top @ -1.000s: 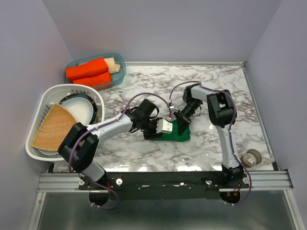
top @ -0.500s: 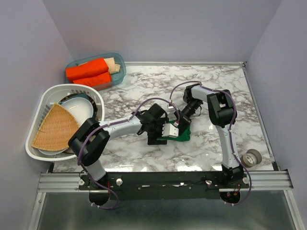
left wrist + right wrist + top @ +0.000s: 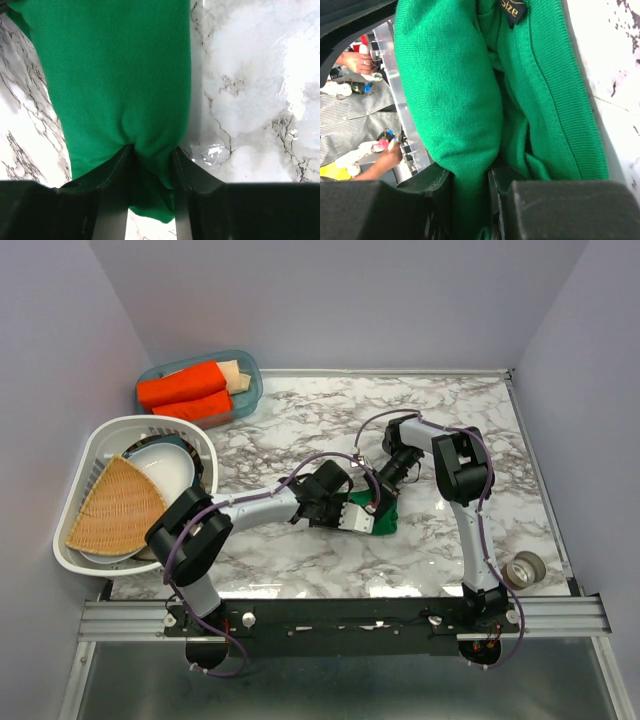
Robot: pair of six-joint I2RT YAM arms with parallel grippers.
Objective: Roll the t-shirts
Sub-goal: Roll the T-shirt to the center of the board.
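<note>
The green t-shirt [image 3: 386, 519] lies bunched near the middle of the marble worktop [image 3: 300, 570], with both arms meeting over it. In the top view the left end effector [image 3: 358, 517] reaches in from 9 o'clock, so the cloth lies off its tips toward 3 o'clock. The right end effector [image 3: 376, 497] comes down from about 1 o'clock, and the cloth lies below it toward 7 o'clock.

Both are clenched on fabric. In the left wrist view the left end effector [image 3: 150, 161] pinches a narrow gather at one end of the green t-shirt [image 3: 120, 75]. The rest runs away from the fingers as one long band, from 6 to 12 o'clock in that view, so the grip sits on the end of the long axis, not across it. In the right wrist view the right end effector [image 3: 469, 186] nips several thick folds of the green t-shirt [image 3: 450, 90], next to a dark size label [image 3: 513, 10] (presumably the collar end).

In the top view the bundle's axis seems to run from about 9 or 10 o'clock toward 3 or 4, though the arms hide most of it. Neither arm is nearer, since each already holds cloth. Any further rolling probably depends on the left grip staying in line with that axis.

The finished rolls, orange-red [image 3: 182, 386] and beige [image 3: 232, 372], sit well apart in a tub [image 3: 252, 390] at 10 o'clock.
</note>
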